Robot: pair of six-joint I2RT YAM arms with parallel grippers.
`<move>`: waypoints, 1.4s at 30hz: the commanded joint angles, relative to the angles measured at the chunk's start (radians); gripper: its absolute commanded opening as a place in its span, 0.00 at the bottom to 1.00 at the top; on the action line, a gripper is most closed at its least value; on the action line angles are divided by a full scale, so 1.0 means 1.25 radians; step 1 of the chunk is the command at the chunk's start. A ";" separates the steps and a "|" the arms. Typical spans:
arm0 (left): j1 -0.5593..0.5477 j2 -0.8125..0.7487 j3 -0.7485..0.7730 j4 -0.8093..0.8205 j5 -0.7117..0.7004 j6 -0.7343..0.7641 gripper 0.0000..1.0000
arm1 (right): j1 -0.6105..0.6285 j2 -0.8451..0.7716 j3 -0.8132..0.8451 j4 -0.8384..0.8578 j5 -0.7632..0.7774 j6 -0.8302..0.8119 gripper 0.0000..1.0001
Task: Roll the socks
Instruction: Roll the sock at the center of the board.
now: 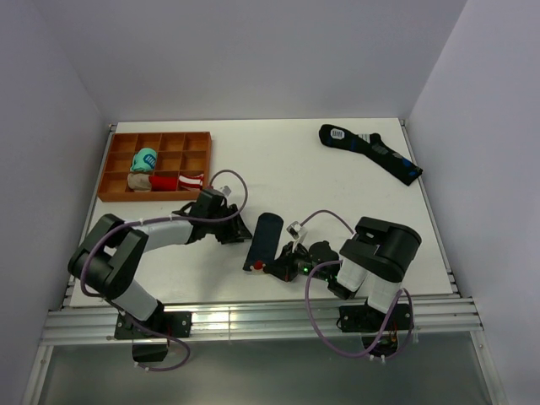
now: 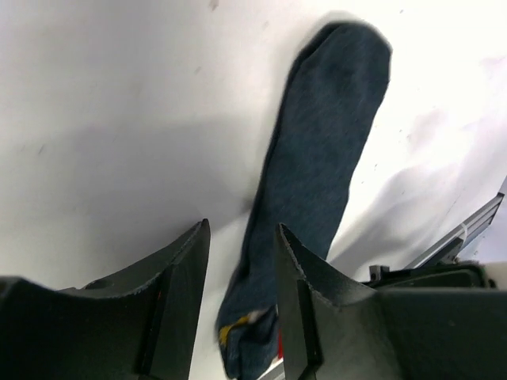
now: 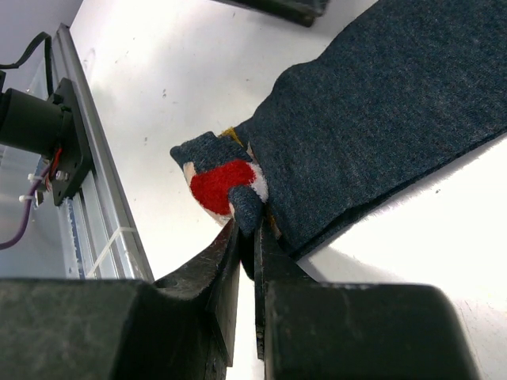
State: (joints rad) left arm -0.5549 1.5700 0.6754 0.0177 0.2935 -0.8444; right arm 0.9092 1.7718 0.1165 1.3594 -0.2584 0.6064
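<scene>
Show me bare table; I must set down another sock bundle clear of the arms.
Free: far middle between the orange tray and the long dark sock, and the right side in front of that sock. Crowded: near centre, where the left gripper and right gripper sit at the navy socks.

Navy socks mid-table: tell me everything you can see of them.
The navy socks are a short, flat oblong of dark blue knit lying on the white table, with the rounded end pointing away from the arms. The near end carries a red, white and yellow patch. That end is curled up off the surface and pinched in the shut right gripper. The open left gripper is poised at their near half; contact is unclear.
</scene>
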 commanded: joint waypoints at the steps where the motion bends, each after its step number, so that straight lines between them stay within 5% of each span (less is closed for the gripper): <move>1: 0.002 0.052 0.045 0.034 -0.008 0.040 0.45 | -0.003 -0.002 -0.013 -0.095 0.002 -0.018 0.09; 19: -0.054 0.223 0.164 -0.085 -0.118 0.111 0.43 | -0.006 0.004 0.000 -0.109 -0.017 -0.018 0.09; 23: -0.063 0.245 0.180 -0.101 -0.139 0.111 0.33 | -0.007 0.004 0.001 -0.112 -0.017 -0.019 0.09; 30: -0.061 0.242 0.163 -0.090 -0.150 0.100 0.00 | -0.011 -0.011 0.000 -0.128 -0.017 -0.016 0.09; 42: 0.008 0.078 0.016 -0.046 -0.221 0.029 0.00 | -0.014 -0.117 0.071 -0.363 0.009 -0.041 0.08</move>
State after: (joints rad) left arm -0.5705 1.6882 0.7670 0.0998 0.1379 -0.8074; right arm 0.8986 1.6508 0.1795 1.1038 -0.2771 0.5972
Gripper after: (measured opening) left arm 0.013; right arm 0.137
